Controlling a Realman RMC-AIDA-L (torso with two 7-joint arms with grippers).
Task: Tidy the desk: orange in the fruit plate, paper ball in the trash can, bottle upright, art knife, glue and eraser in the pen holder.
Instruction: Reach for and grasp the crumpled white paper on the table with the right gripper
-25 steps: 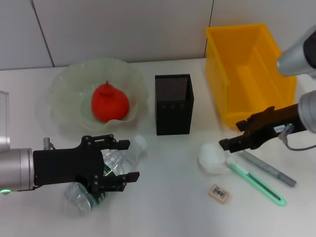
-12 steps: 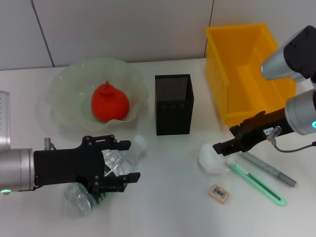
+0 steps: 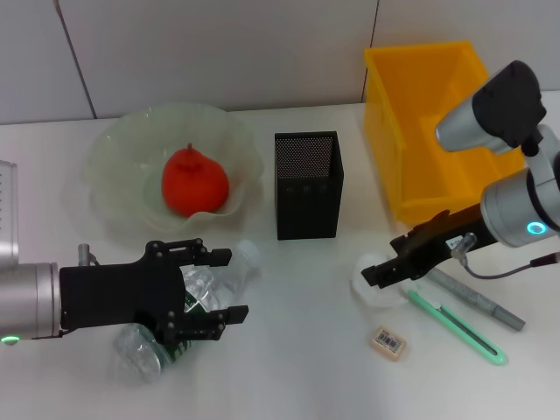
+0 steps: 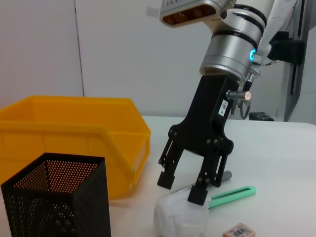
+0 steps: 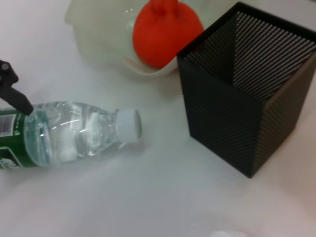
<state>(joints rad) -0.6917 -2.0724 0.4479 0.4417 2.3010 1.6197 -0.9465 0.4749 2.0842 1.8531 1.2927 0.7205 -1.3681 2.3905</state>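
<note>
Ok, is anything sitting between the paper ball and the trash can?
Nothing visible. The right gripper is open right over the paper ball, and bare table separates the ball from the trash can behind it. The pen holder stands off to the side.

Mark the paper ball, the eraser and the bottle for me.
paper ball (image 4: 180,217): left wrist view, its crumpled front.
eraser (image 3: 388,341): head view, middle of its labelled top.
bottle (image 5: 74,131): right wrist view, clear body beside the cap.

A white desk (image 3: 297,350) set against a pale panelled wall (image 3: 219,52).
Thin dark seams divide the wall panels; soft, even light falls over the matte desktop.
</note>
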